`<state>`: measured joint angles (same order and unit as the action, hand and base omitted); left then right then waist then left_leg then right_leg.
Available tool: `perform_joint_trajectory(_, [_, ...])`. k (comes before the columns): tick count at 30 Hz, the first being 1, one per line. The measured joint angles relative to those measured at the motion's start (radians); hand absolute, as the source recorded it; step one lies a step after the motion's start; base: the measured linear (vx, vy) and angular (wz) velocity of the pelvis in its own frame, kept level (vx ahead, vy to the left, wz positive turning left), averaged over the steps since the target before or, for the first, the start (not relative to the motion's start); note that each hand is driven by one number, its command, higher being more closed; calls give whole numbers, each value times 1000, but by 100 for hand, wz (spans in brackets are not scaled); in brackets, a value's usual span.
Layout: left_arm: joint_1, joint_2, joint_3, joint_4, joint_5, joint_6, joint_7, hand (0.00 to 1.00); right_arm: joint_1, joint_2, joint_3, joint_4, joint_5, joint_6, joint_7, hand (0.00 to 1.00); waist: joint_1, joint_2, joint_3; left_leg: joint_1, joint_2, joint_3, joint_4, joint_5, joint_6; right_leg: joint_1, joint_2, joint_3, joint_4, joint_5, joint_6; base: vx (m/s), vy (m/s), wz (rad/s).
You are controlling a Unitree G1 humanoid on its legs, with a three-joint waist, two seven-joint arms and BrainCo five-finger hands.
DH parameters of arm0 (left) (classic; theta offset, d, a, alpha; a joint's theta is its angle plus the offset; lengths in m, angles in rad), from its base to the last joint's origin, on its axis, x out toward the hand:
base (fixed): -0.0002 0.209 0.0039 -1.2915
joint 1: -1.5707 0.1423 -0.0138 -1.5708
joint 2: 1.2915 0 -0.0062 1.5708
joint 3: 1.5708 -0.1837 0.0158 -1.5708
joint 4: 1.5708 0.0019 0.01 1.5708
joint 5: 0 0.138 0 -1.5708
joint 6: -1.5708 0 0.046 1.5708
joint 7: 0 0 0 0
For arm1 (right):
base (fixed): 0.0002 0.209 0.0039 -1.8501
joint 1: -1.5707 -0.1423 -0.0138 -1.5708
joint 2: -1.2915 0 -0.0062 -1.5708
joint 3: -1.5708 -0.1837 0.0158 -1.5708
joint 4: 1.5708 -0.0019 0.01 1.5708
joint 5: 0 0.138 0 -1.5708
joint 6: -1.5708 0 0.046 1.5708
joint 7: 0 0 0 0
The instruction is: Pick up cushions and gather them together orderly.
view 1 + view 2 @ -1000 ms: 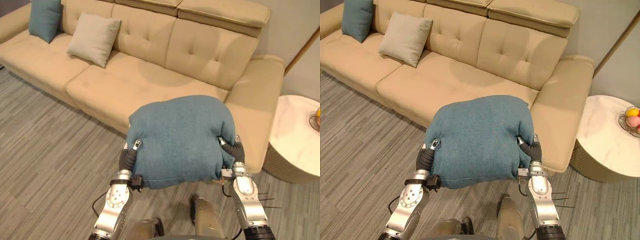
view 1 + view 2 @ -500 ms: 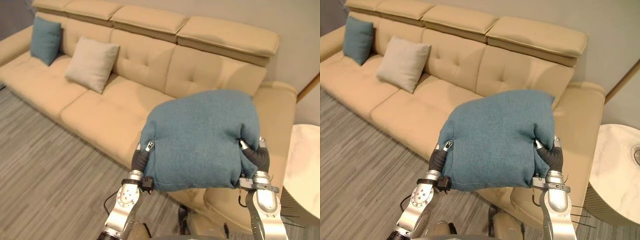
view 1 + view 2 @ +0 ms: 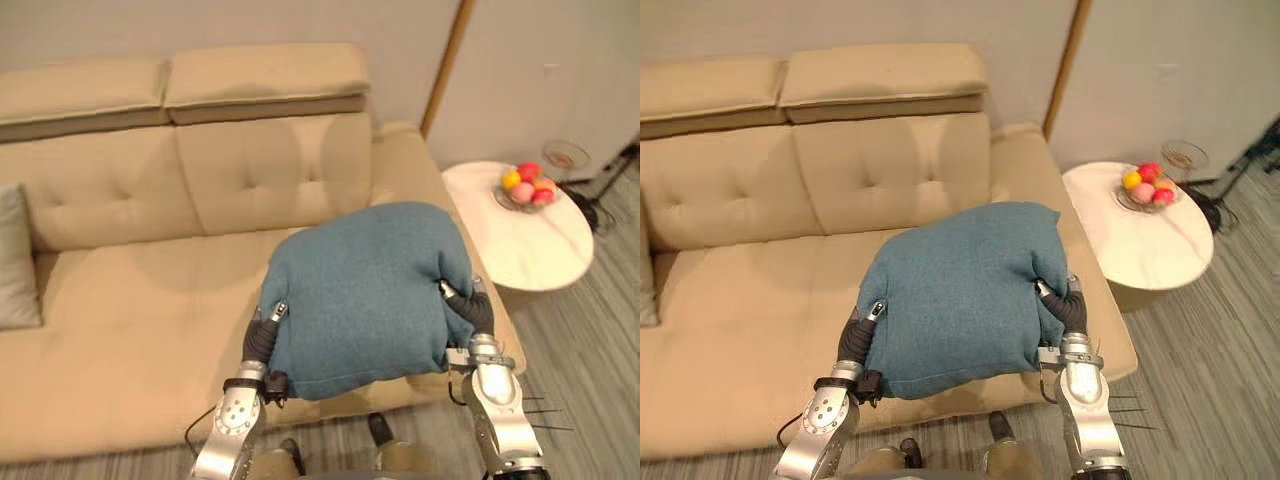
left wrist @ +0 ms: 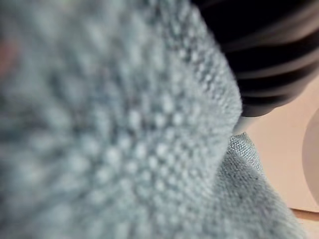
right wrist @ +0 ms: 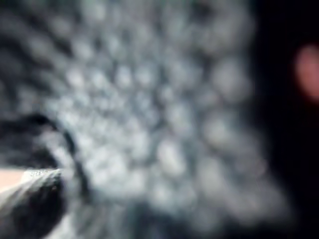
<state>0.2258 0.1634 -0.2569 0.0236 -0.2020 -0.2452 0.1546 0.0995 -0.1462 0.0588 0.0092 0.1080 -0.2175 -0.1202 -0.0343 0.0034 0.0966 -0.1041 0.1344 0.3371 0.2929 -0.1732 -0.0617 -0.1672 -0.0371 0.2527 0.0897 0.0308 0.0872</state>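
Note:
A teal knit cushion point(image 3: 365, 295) hangs in the air over the front edge of the beige sofa point(image 3: 130, 310), clamped between my two hands. My left hand point(image 3: 262, 337) presses its left side and my right hand point(image 3: 471, 308) its right side, each sunk into the fabric up to the dark ribbed cover. The cushion's knit point(image 4: 124, 129) lies right against the left wrist camera, and the same fabric point(image 5: 149, 119) against the right one. A pale beige cushion point(image 3: 14, 258) leans on the sofa back at the far left.
A round white side table point(image 3: 535, 250) stands to the right of the sofa's arm and carries a bowl of coloured fruit point(image 3: 527, 184). Grey plank floor point(image 3: 590, 360) runs along the right and in front. A wall stands behind the sofa.
The camera has swung to the right: the sofa's right end and the side table now show, and the far teal cushion has gone out of view. The held cushion stays between both hands.

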Motion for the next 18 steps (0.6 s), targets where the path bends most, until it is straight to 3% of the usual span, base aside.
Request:
perform_joint_trajectory(2, [4, 0, 15, 0, 2, 0, 0, 100, -10, 14, 2, 35, 2, 0, 14, 100, 6, 7, -1, 41, 0, 35, -48, -2, 3, 4, -7, -125, -15, 24, -30, 39, 44, -66])
perform_joint_trajectory(4, [13, -1, 15, 0, 8, 0, -1, 100, -10, 19, 4, 53, 3, 0, 18, 100, 4, 9, -3, 64, -6, 39, -87, -2, 3, 4, -8, -175, -26, 32, -41, 31, -2, -32])
perform_joint_trajectory(12, [-1, -19, 36, 8, 60, 3, 2, 100, 0, 11, 10, 58, -23, 1, 10, 100, 6, 22, -12, -1, -14, -20, -94, 10, 9, 3, -18, -245, -107, 69, -42, -9, -31, 17])
perform_joint_trajectory(18, [-289, 33, 80, 94, 139, 4, 118, 100, -264, 12, 40, 222, -101, 1, -92, 100, 41, 20, 16, -193, -35, -63, -68, 62, 27, -125, -41, -282, -163, 153, -46, -123, -20, 23])
